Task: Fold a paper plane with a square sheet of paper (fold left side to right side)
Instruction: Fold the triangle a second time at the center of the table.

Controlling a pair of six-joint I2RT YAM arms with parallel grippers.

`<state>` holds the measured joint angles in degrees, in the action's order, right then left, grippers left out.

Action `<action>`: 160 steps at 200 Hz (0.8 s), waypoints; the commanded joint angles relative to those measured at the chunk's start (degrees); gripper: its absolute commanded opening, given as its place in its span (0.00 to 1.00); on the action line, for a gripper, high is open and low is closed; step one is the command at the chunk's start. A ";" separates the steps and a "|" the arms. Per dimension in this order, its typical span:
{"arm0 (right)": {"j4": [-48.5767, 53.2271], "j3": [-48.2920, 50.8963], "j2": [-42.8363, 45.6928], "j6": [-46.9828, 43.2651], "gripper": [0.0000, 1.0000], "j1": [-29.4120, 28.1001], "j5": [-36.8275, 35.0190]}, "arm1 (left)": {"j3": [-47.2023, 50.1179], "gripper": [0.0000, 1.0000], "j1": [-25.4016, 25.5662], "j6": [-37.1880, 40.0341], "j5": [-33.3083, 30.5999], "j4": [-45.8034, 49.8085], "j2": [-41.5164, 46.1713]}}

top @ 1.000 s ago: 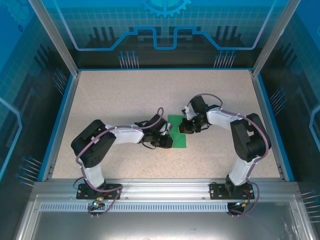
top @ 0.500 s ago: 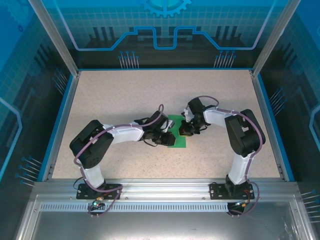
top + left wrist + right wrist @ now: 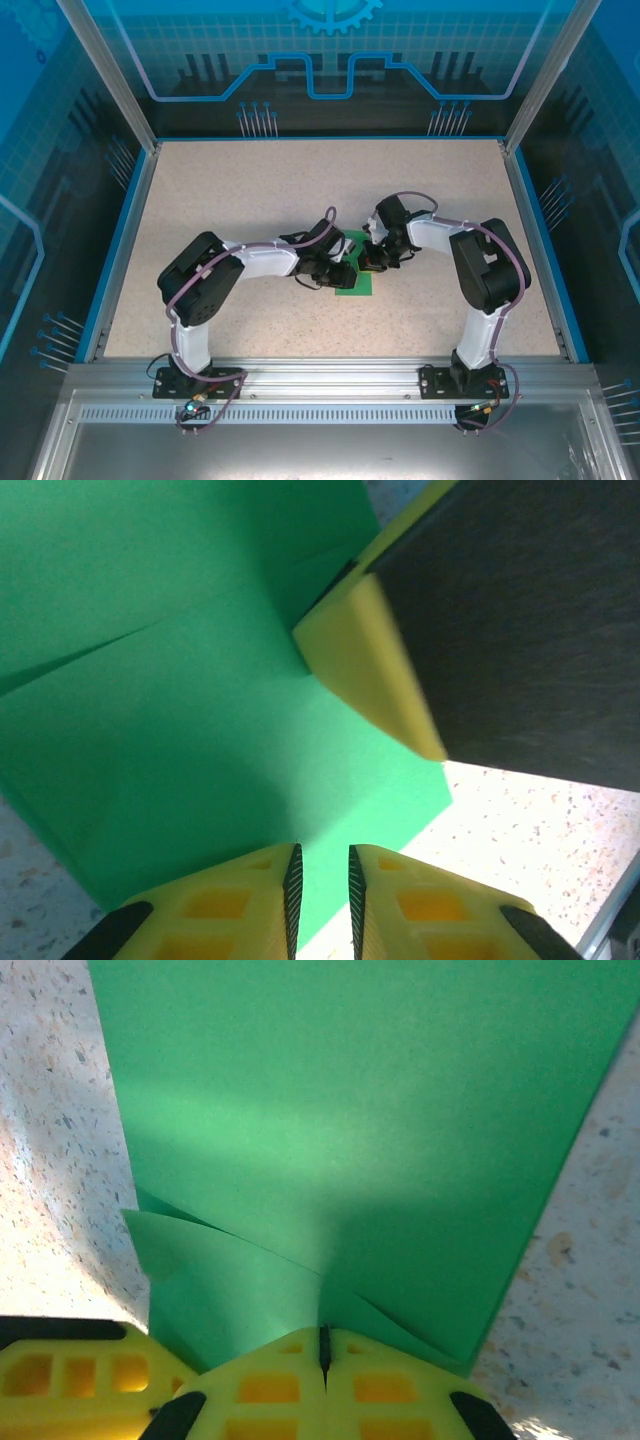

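Observation:
The square sheet of paper (image 3: 357,283) is bright green and lies at the table's middle with folded flaps and creases (image 3: 350,1140) (image 3: 180,710). My left gripper (image 3: 342,272) hovers low over its left part. Its fingertips (image 3: 321,868) stand a narrow gap apart, with paper and table showing through the gap. My right gripper (image 3: 374,260) is at the sheet's upper right edge, jaws shut (image 3: 323,1345), tips down where two flap edges meet. I cannot tell whether paper is pinched between them. The right finger (image 3: 370,670) presses by a crease close ahead of the left tips.
The speckled beige table (image 3: 250,190) has a blue raised border (image 3: 125,230) and glass walls around it. Both arms bend inward over the middle, their bases on the metal rail (image 3: 320,375) at the near edge. A left finger (image 3: 70,1370) shows beside the right jaws.
The left arm has pushed right, bringing its gripper further over the sheet. The right arm's elbow drew in earlier, while its gripper stays on the paper. Less green shows from above.

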<state>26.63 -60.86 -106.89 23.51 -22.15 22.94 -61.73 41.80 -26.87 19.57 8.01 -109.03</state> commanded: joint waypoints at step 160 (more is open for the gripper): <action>-2.50 2.08 3.28 0.47 0.03 -0.17 1.54 | 18.13 0.26 -4.54 -1.22 4.10 -1.73 15.62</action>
<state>26.39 -60.55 -106.67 23.53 -22.20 23.44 -45.06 38.85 -27.11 21.63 4.29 -97.32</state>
